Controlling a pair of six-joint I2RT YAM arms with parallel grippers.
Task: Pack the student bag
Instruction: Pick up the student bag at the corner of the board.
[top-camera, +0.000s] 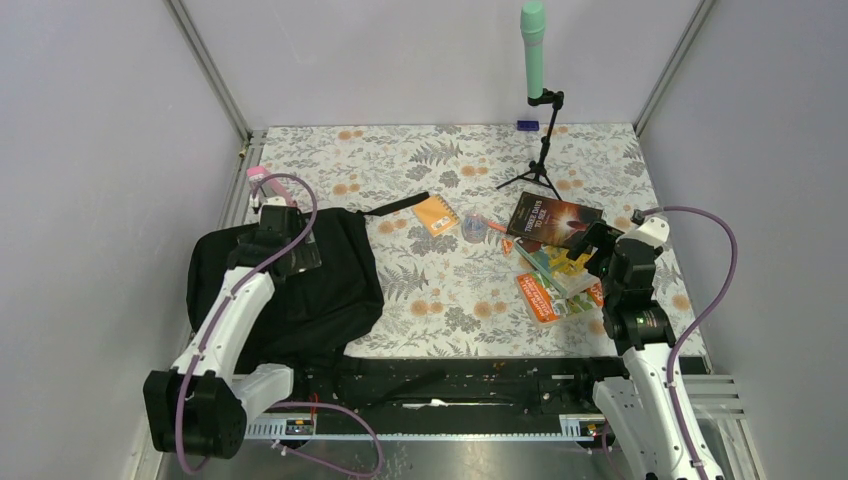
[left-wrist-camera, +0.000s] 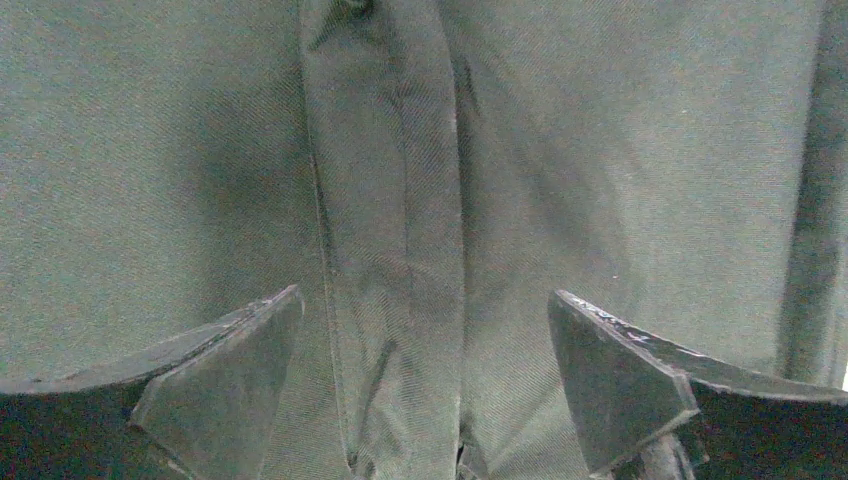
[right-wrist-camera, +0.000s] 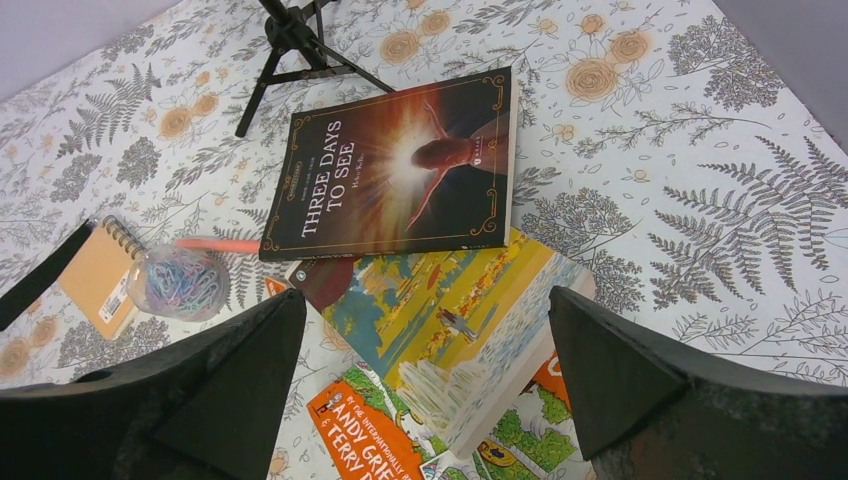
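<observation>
Left pincer (left-wrist-camera: 422, 295) spread over bag (top-camera: 340, 275); right pincer (right-wrist-camera: 425, 295) spread above books (right-wrist-camera: 400, 170); I see neither gripping anything.

The left arm (top-camera: 228, 318) stretches forward from its base, wrist bent down, and the left gripper (left-wrist-camera: 425, 325) points downward with jaws spread wide, holding nothing. The right arm (top-camera: 640, 345) stands steeply, its right gripper (right-wrist-camera: 428, 335) angled forward-left, likewise wide apart and empty.

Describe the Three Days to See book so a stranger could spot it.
Find the black tripod stand at the floral table's far edge. The dark paperback book lies before its feet. Unlike the bright orange and yellow picture books beside it, its cover is near-black.
</observation>
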